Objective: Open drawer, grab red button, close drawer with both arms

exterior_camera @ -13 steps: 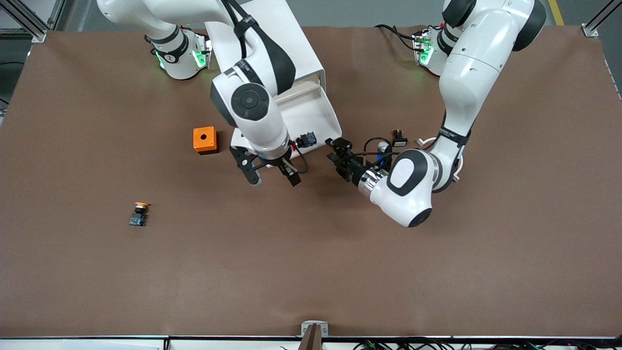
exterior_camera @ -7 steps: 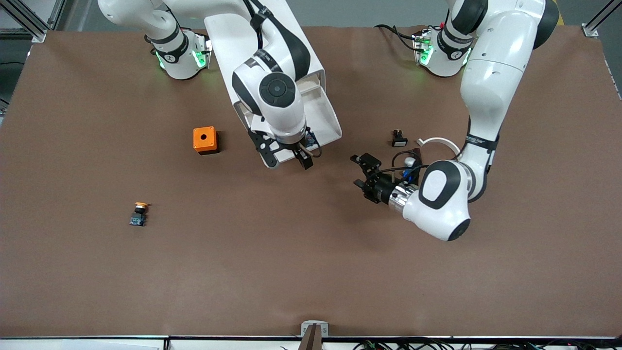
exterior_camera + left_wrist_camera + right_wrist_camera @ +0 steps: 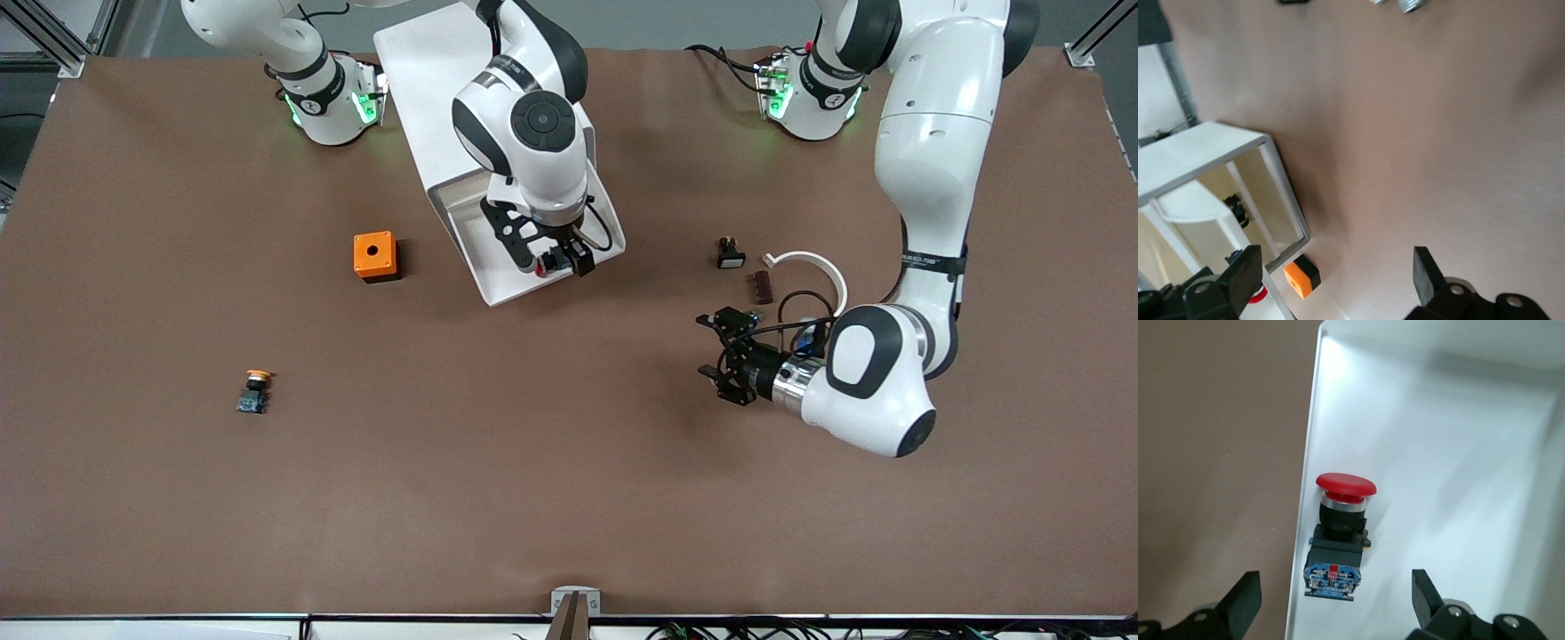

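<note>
worktop (image 3: pixel 533 498): brown, flat.
drawer (image 3: pixel 484 258): pulled out of the white cabinet (image 3: pixel 427 62), near the worktop's robot-side edge.
button (image 3: pixel 1338 533): lying in the drawer by its front wall.
right gripper (image 3: pixel 558 260): over the button, fingers apart.
left gripper (image 3: pixel 722 357): over bare worktop, fingers apart, holding nothing.

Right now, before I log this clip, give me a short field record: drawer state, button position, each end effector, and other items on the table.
drawer: pulled open, out of the white cabinet
button: red-capped, lying in the drawer by its front wall, not gripped
right end effector: open, over the drawer above the button
left end effector: open, empty, over bare table toward the left arm's end
orange box: on the table beside the drawer, toward the right arm's end
yellow-capped button: nearer the front camera than the orange box
</note>
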